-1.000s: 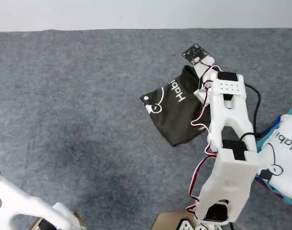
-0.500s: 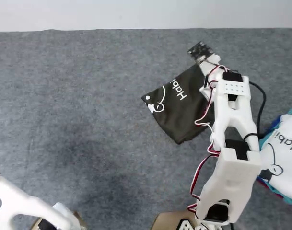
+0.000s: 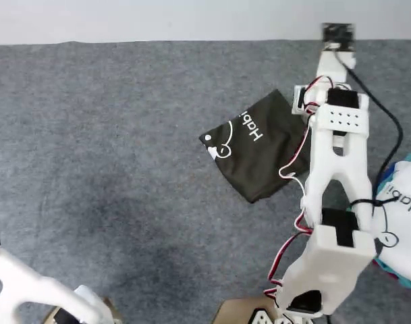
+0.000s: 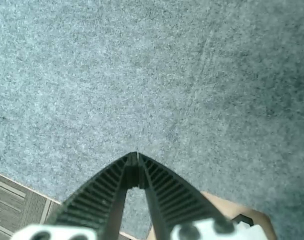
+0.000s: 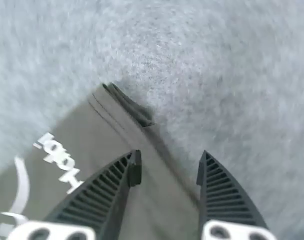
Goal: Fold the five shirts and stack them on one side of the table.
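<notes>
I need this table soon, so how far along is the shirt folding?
Done: the black shirt lies folded mid-table; a white-topped pile of shirts sits at the right edge. In hand: nothing; the right hand hangs open over the black shirt, the left hand is shut. Left: likely stacking the black shirt.

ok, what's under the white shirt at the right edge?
A teal fabric edge peeks out beneath the white shirt, so it tops a pile. The layers below are covered by the shirt itself and the right arm.
</notes>
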Controlling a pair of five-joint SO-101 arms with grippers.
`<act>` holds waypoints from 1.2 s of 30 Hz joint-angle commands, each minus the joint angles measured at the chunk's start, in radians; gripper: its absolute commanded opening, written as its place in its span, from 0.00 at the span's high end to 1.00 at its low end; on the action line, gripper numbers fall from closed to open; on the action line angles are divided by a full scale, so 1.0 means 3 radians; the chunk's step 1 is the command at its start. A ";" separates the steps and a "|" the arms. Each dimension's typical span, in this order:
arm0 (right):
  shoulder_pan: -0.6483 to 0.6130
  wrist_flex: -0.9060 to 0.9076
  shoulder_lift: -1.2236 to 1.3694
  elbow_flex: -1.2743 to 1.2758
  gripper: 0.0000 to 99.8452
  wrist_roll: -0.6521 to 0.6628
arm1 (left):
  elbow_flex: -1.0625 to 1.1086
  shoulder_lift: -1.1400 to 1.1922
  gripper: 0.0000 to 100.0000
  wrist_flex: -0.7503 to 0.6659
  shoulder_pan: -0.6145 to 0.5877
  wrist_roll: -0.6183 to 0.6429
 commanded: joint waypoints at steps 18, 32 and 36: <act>-0.0596 0.1036 0.0320 -0.0220 0.51 -0.2808 | 0.0105 -0.0056 1.00 0.0010 0.0378 -0.0005; -0.0616 0.0023 0.1031 -0.0220 0.57 -0.3007 | 0.0115 -0.0051 1.00 -0.0123 0.0409 -0.0020; -0.0637 -0.0176 0.1271 -0.0220 0.61 -0.3002 | 0.0233 -0.0051 1.00 -0.0205 0.0409 -0.0020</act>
